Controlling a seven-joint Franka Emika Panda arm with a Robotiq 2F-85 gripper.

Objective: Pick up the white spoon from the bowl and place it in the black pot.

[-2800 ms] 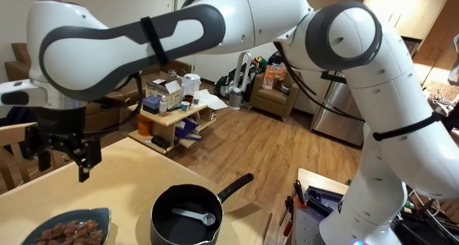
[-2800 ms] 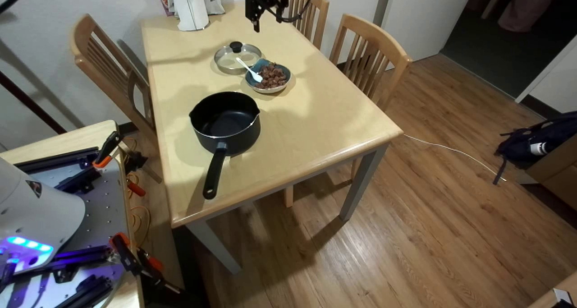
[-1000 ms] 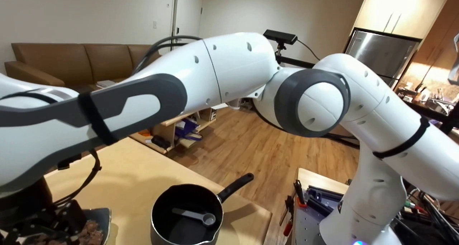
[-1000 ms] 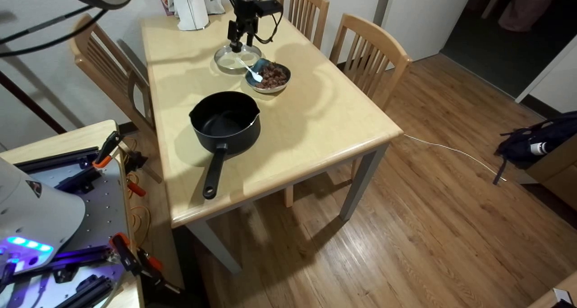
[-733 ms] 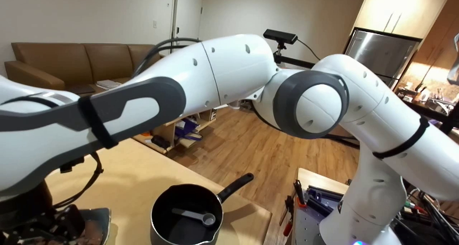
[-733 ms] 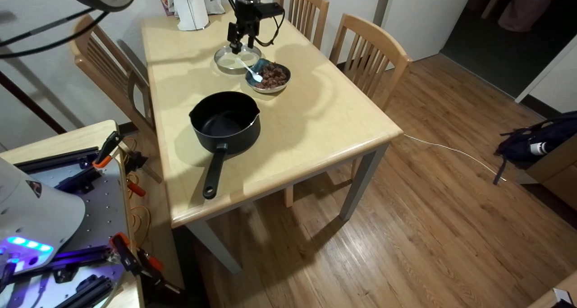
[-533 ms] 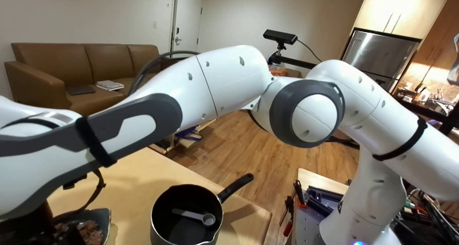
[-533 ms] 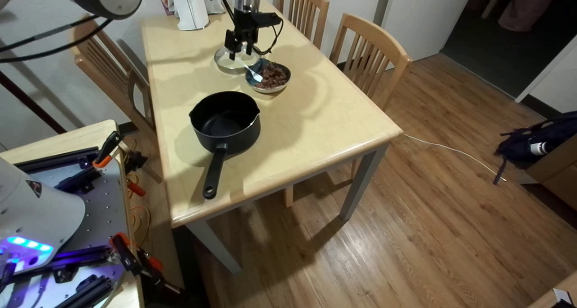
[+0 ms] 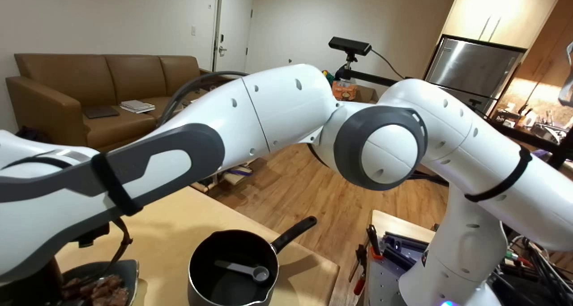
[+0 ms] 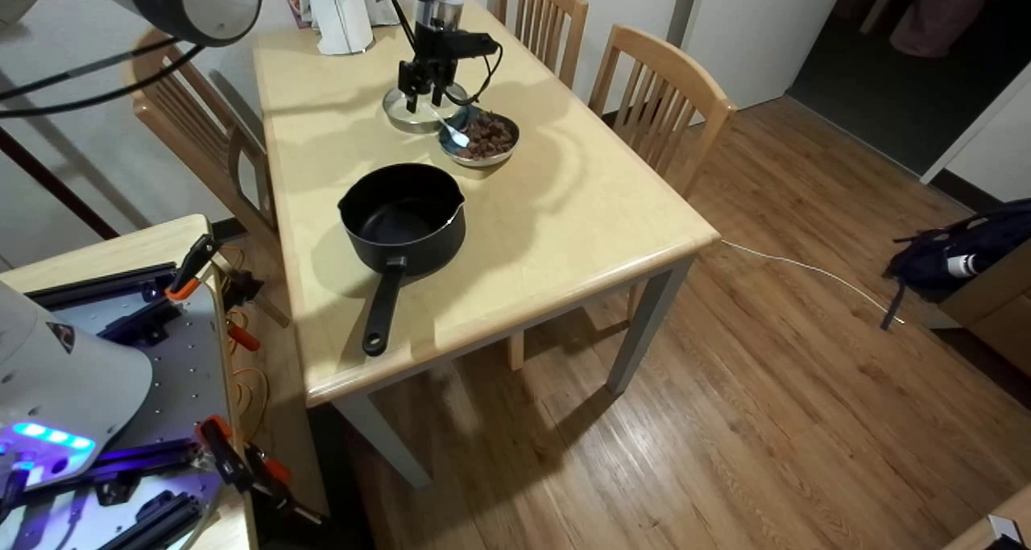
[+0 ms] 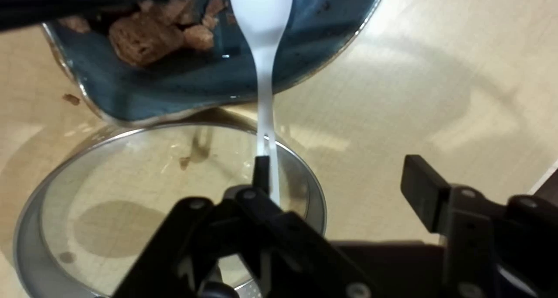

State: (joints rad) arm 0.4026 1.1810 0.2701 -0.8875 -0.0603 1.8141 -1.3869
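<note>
Your pincer (image 11: pixel 339 178) is spread wide, nothing gripped, over the glass lid (image 11: pixel 109 189). In the wrist view it partly covers the handle of the white spoon (image 11: pixel 264 75); can't tell if they touch. Spoon's head is in the bowl (image 11: pixel 183 86) beside brown chunks (image 11: pixel 141 38), handle out past the rim above the lid. Your black pot (image 10: pixel 427 252) stands near the bowl on the table (image 10: pixel 532 236), pale measuring spoon (image 9: pixel 241 268) inside.
</note>
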